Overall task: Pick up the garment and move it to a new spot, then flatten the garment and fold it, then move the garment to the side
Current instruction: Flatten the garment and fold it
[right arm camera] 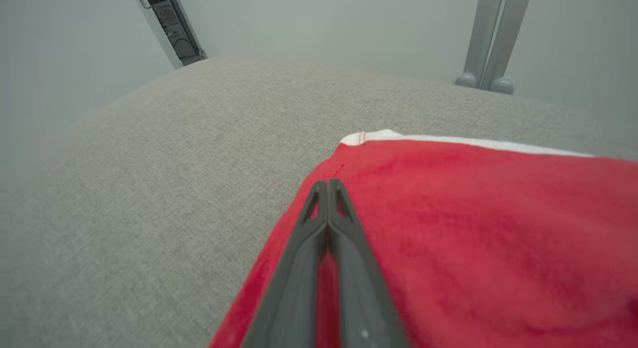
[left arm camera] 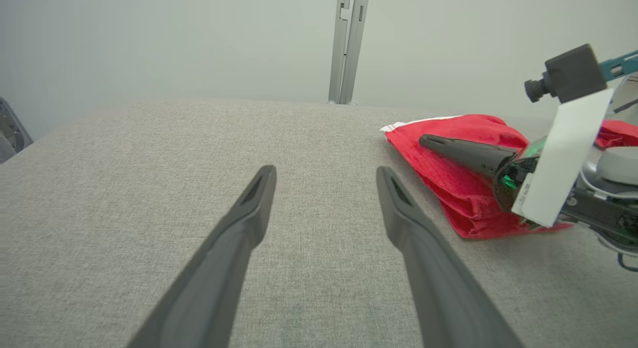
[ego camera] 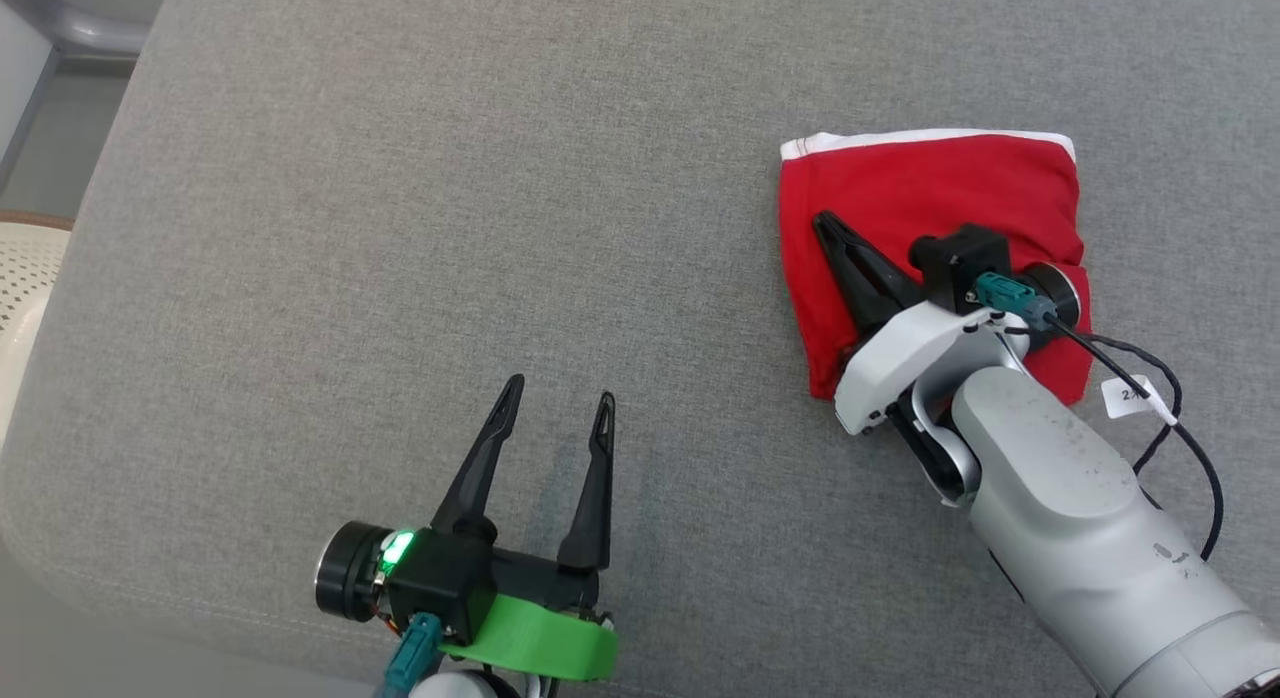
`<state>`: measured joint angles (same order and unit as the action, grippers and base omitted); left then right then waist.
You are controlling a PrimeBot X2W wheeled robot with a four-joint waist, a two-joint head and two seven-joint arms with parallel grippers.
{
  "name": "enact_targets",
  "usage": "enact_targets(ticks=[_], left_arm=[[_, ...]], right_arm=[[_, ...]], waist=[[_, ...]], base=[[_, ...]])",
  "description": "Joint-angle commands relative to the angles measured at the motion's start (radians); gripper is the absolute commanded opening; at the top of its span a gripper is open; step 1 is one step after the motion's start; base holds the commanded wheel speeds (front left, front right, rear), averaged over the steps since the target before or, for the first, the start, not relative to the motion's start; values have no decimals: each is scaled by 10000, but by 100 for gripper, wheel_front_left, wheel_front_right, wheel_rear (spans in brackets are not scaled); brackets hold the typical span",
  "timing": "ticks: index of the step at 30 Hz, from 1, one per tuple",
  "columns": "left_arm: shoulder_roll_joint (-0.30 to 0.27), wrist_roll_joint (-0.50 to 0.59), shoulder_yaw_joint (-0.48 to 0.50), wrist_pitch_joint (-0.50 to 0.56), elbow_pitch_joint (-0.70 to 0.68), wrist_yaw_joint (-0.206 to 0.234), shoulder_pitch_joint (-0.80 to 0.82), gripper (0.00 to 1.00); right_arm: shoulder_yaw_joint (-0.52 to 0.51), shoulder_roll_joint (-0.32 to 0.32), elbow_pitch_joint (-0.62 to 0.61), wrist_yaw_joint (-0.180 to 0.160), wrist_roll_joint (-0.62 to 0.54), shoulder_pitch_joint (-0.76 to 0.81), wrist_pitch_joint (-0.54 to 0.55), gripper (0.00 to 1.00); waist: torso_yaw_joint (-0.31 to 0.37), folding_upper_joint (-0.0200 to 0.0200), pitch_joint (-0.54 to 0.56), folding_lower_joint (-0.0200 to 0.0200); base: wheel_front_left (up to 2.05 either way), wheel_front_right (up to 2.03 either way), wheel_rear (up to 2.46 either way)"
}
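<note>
One red garment [ego camera: 930, 198], folded into a compact, roughly square bundle with a white band along its far edge, lies on the right side of a grey fabric surface [ego camera: 400, 178]. The right gripper [ego camera: 822, 223] rests flat on top of it, its two dark fingers clenched together near the bundle's left edge; we see no cloth pinched between them. The left gripper [ego camera: 558, 393] hovers well apart from the garment, over bare surface at the lower left, fingers spread wide and holding nothing.

We judge the garment light, soft and limp (it would sag and might unfold if lifted by a single layer), and not fragile. The safest hold, we think, is a pinch through all layers at a folded edge, or a slide with the fingers pressing down.

A pale perforated object [ego camera: 25, 278] at the far left edge might be a basket or a seat. We cannot tell which, and nothing of its inside is visible to us.
</note>
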<state>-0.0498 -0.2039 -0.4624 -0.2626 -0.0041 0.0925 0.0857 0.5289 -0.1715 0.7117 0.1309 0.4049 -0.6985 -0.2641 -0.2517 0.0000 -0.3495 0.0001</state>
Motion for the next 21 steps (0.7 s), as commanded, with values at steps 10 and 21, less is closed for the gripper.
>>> enact_targets(ticks=[10, 21], left_arm=[[-21, 185, 736, -25, -194, 111, -501, 100], [-21, -56, 2279, -25, -441, 216, -1394, 100]], right_arm=[[-1308, -181, -2503, -9, -670, 1085, 4, 100], [-2398, -177, -4458, -7, -723, 3775, 4, 100]], waist=[[1272, 0, 1044, -1], [2715, 0, 2237, -1]], base=[[0, 0, 0], [0, 0, 0]])
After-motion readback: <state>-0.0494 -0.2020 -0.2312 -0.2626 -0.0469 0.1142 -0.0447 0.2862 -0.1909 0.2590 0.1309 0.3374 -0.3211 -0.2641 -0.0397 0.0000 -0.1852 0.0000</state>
